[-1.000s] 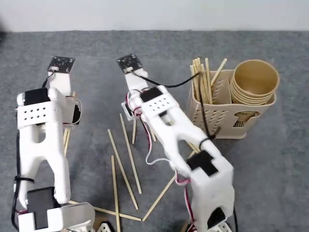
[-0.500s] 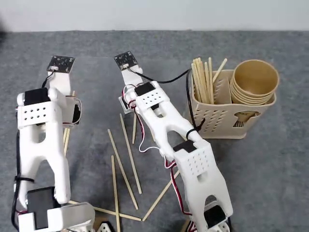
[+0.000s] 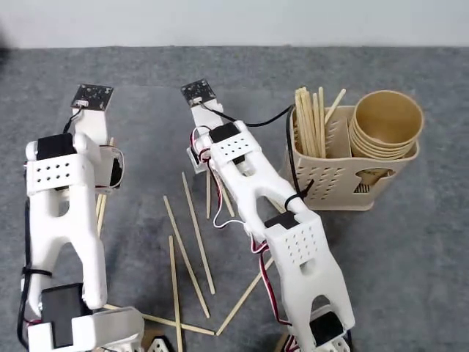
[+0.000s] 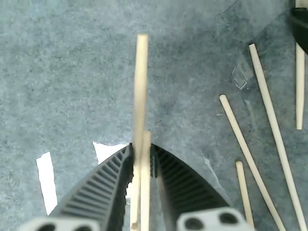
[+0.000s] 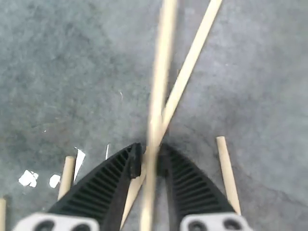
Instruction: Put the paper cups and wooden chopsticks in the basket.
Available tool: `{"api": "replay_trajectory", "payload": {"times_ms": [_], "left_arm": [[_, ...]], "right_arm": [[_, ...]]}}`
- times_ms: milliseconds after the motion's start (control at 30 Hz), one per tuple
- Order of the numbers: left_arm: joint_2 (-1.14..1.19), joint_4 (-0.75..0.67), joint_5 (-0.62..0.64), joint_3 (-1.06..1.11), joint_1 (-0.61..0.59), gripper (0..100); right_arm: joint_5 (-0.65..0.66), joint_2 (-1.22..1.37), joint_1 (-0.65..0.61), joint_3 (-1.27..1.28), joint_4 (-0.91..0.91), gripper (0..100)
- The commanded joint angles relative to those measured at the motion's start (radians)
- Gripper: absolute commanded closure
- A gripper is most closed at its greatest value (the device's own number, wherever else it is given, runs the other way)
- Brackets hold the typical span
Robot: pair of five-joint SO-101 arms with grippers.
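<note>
The left gripper (image 4: 141, 159) is pinching a pair of wooden chopsticks (image 4: 140, 86) between narrowly set jaws, the longer stick running straight out ahead of its tips. Gripping them lengthwise is probably keeping them aligned for dropping end-first. Loose sticks (image 4: 243, 144) are lying on the grey mat (image 4: 57, 57) off to one side of it.

The right gripper (image 5: 149, 159) is still closing around a single chopstick (image 5: 161, 72) projecting forward from its jaws, while another stick (image 5: 189, 62) is lying crossed on the mat beneath it.

In the high view, the basket (image 3: 344, 187) is standing near the right gripper, on its side away from the left arm. It is already holding upright sticks (image 3: 308, 121) in one compartment and the stacked paper cups (image 3: 387, 121) in another. More chopsticks (image 3: 184, 249) are waiting behind both grippers, toward the arm bases.
</note>
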Motion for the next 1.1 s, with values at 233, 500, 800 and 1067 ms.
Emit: {"api": "replay_trajectory", "payload": {"times_ms": [233, 500, 800, 1067], "left_arm": [[-0.069, -0.011, 0.000, -0.015, -0.002, 99], [-0.071, -0.014, 0.003, -0.041, -0.002, 99], [-0.071, -0.012, 0.006, -0.188, 0.000, 99], [-0.071, -0.014, 0.006, -0.305, 0.052, 99]], "right_arm": [[0.115, -0.041, -0.035, -0.025, 0.093, 99.1], [0.123, -0.295, -0.044, -0.025, 0.239, 99.1], [0.121, -0.599, -0.044, -0.025, 0.430, 99.1], [0.117, -0.849, -0.039, -0.020, 0.588, 99.1]]}}
